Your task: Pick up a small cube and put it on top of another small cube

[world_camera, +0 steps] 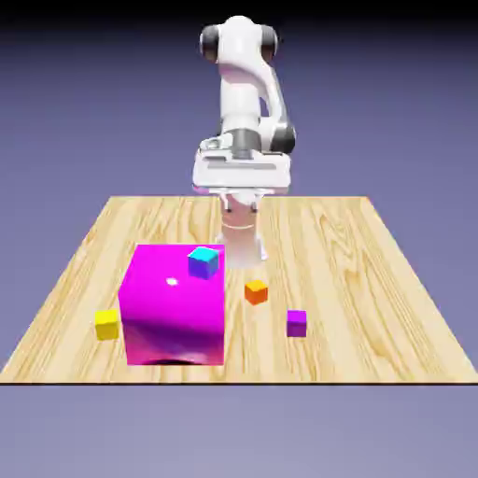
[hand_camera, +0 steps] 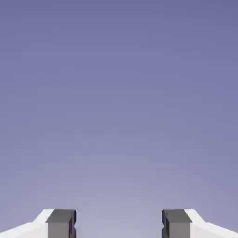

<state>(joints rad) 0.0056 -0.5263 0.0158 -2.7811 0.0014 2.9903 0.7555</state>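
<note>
Two fingertips (hand_camera: 62,225) stand wide apart, nothing between them. Small cubes, orange (world_camera: 256,292) and purple (world_camera: 297,324), lie below the gripper (world_camera: 241,207).

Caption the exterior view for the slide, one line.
Franka arm with its hand open and empty, behind a big magenta block with a cyan-blue cube on top.

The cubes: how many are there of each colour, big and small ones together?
Magenta cube: 1
Blue cube: 1
Orange cube: 1
Purple cube: 1
Yellow cube: 1
Total: 5
</note>
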